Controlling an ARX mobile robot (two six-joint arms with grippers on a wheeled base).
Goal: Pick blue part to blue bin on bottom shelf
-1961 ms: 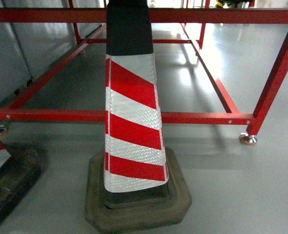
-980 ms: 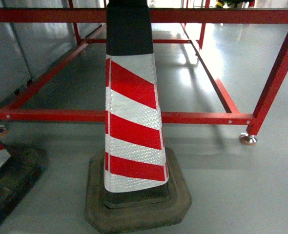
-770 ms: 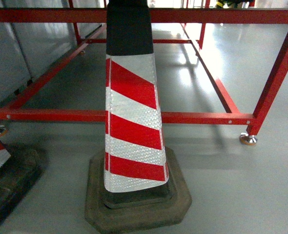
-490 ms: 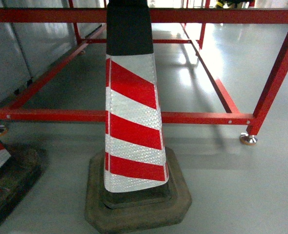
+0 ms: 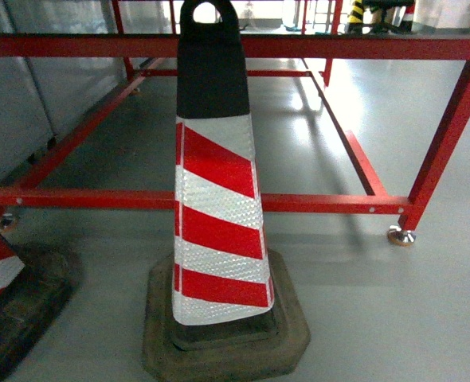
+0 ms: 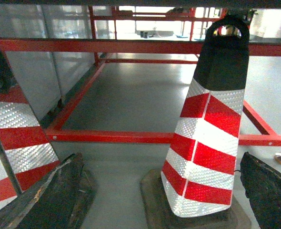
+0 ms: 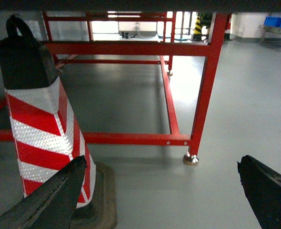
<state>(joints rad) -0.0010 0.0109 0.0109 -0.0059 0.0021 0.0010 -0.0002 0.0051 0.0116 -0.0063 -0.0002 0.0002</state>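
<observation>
The blue part and the bottom shelf are out of view in all three views. My left gripper [image 6: 160, 160] is open, its two black fingers [image 6: 50, 200] spread wide with a striped cone in view between them. My right gripper [image 7: 162, 161] is open too, with only bare floor between its dark fingers [image 7: 269, 195]. Neither gripper appears in the head view.
A red-and-white striped traffic cone [image 5: 217, 199] on a dark rubber base stands right in front of me. A second cone [image 5: 0, 270] stands at the left. Behind them runs a low red steel frame [image 5: 330, 204] on metal feet [image 5: 400, 235]. Small blue objects [image 7: 278, 21] sit far off at the right.
The head view has shifted upward: the cone's black handle now shows and the red frame sits lower in the picture. Nothing in the scene itself has moved.
</observation>
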